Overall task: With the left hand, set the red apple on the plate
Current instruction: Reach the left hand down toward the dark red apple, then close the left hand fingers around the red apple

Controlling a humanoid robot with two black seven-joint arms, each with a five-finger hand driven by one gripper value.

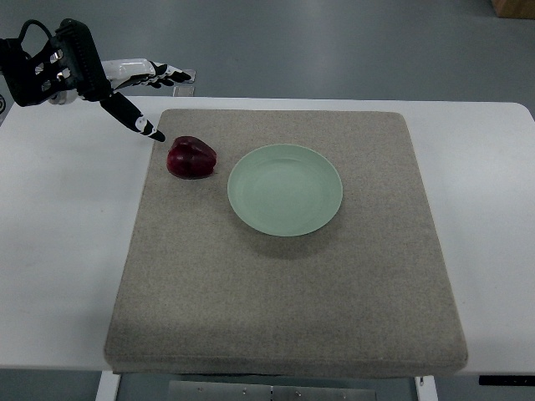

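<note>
A dark red apple (191, 158) lies on the grey mat (284, 284), just left of a pale green plate (285, 190) that holds nothing. My left hand (138, 92) hovers up and to the left of the apple, fingers spread and holding nothing. Its lowest fingertip (155, 134) points down toward the apple and stops a short gap from it. The right hand does not show.
The mat covers most of a white table (58, 251). Grey floor (351, 50) lies beyond the table's far edge, with a brown box corner (514, 7) at the top right.
</note>
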